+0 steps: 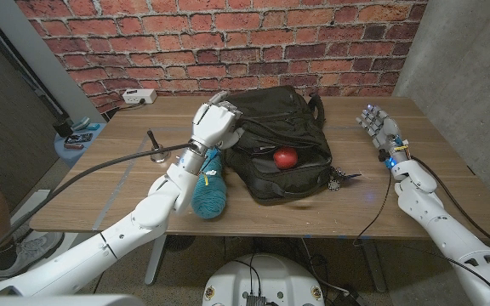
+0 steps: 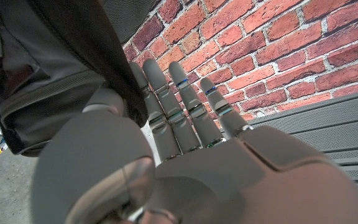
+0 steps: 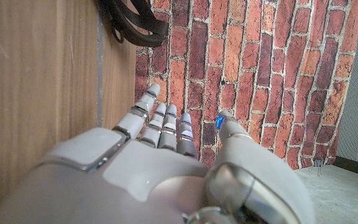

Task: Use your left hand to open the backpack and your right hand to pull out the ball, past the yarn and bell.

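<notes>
Your left hand (image 1: 214, 121) holds the soft black backpack (image 1: 281, 140) open by the edge of its flap, while your right hand (image 1: 379, 126) stands empty with fingers apart, well off to the bag's right. The smooth red ball (image 1: 285, 157) sits in the opening, so it lies leftward from your right hand, with teal yarn (image 1: 210, 191) on the table beside the bag.

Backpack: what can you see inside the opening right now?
A red ball shows in the backpack opening, which the left hand holds by its flap. No bell is visible; deeper contents are hidden by the dark fabric. Teal yarn lies outside, beside it.
</notes>
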`<move>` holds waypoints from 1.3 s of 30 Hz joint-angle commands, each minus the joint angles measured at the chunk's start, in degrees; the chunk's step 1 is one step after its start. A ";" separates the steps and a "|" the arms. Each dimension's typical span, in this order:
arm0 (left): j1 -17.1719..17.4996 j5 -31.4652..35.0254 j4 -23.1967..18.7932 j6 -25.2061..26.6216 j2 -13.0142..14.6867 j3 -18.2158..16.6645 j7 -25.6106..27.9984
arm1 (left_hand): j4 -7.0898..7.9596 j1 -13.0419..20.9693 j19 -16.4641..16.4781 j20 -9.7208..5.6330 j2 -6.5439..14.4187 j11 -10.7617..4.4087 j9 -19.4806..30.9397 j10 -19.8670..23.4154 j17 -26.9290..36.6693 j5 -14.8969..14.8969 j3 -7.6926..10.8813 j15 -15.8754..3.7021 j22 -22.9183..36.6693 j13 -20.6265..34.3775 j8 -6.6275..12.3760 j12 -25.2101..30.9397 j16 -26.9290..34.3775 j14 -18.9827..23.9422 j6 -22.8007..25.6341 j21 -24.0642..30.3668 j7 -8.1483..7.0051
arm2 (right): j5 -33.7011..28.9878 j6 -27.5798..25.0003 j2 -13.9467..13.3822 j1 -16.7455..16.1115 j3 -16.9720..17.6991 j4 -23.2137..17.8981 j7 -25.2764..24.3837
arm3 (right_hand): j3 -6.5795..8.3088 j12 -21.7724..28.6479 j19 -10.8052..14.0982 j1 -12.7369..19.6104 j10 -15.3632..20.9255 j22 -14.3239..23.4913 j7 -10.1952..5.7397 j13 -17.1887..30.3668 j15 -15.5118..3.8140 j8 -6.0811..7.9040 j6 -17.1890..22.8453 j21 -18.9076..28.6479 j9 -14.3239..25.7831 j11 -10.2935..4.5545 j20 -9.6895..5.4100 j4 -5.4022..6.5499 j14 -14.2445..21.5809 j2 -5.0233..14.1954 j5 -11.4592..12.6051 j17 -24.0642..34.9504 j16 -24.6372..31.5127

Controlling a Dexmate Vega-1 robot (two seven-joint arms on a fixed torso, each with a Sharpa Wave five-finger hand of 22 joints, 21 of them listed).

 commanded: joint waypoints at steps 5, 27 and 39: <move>-2.45 -4.71 -0.16 -1.20 -0.90 -0.96 -2.97 | -0.10 3.91 0.11 0.14 3.31 -0.03 -0.04 0.66 0.08 -0.06 0.12 -0.17 0.30 0.36 0.29 -0.28 0.35 0.59 0.32 0.13 -0.07 | -0.74 -2.63 -1.85 -3.03 -0.34 -6.31 -4.07 | -0.13 0.30 0.06 0.39 0.27 0.18 0.06 0.11 0.14 0.28 0.55 0.03 0.02 0.07 0.03 -0.05 0.02 0.04 0.22 0.22 0.47; -2.99 -11.73 -1.17 -2.10 -1.16 -3.55 -4.90 | 0.10 3.70 -0.33 0.41 3.33 0.08 -0.53 0.63 0.12 -0.01 0.10 0.05 0.32 1.16 0.20 -0.81 0.21 0.13 0.23 -0.03 -0.07 | -2.26 -5.10 -4.04 -7.60 -0.95 -14.97 -9.56 | -0.09 0.31 0.08 0.48 0.28 0.18 0.04 0.11 0.02 0.27 0.54 0.04 0.02 -0.05 0.02 -0.05 0.08 0.07 0.25 0.21 0.53; -3.19 -15.67 -1.93 -3.21 -0.53 -5.62 -5.80 | 0.13 3.64 -0.40 0.43 3.35 -0.05 -0.72 0.85 0.12 0.05 0.14 0.08 0.32 1.59 0.16 -0.95 0.22 0.21 0.07 -0.05 -0.30 | -3.46 -6.60 -5.11 -9.84 -1.36 -20.15 -13.21 | -0.05 0.30 0.08 0.55 0.26 0.18 0.04 0.12 0.03 0.28 0.58 0.04 0.01 -0.02 0.03 -0.08 0.08 0.09 0.27 0.20 0.55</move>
